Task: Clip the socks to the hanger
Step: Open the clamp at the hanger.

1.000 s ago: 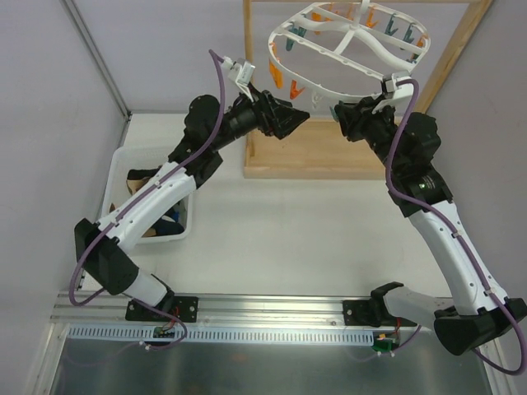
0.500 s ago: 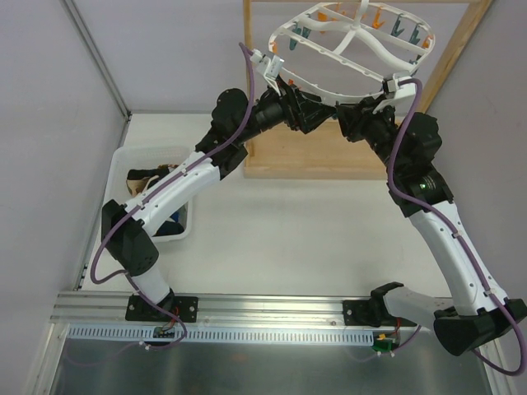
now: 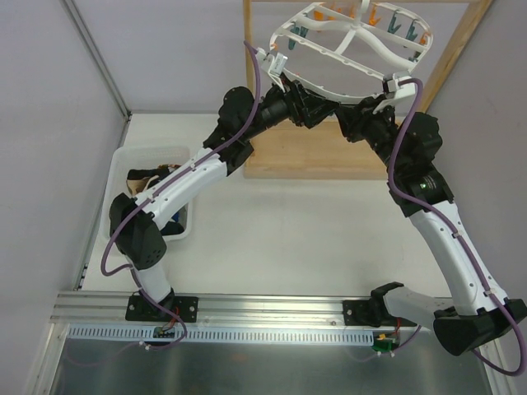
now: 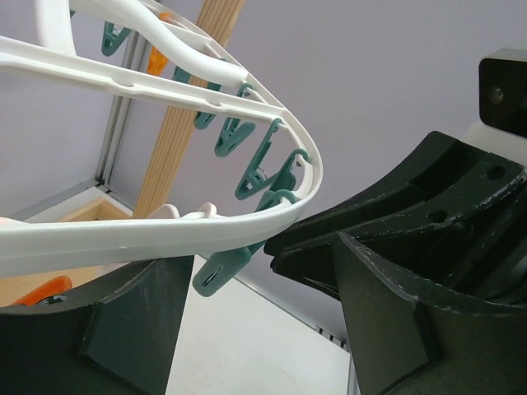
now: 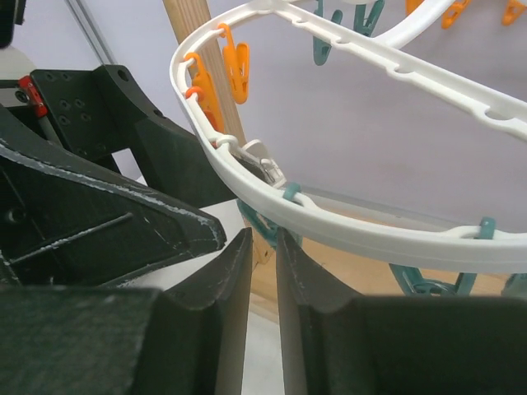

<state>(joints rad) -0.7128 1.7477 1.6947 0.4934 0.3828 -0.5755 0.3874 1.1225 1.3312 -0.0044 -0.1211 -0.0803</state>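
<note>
Peg-opening seems in hand: the hanger (image 4: 148, 234) and a teal peg (image 4: 221, 273) are straddled by the open left tool (image 4: 259, 304). The right tool (image 5: 263, 243) is nearly closed; any grip cannot be told. The socks (image 3: 146, 177) are seen in the bin (image 3: 123, 156). Next, that peg must be squeezed squarely.

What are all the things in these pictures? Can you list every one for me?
hanger: one, white, up high at the back by the wooden stand
pegs: many, orange and teal, hanging along the hanger's rim
wooden stand: one, light wood, back of the table
bin: one, white, left side of the table
socks: a jumbled few, dark and tan, in the bin
table: one, white, under everything
arms: two, white and black, reaching up to the hanger
left gripper: one, black, open at the hanger's near rim
right gripper: one, black, fingers nearly together, just below the rim
</note>
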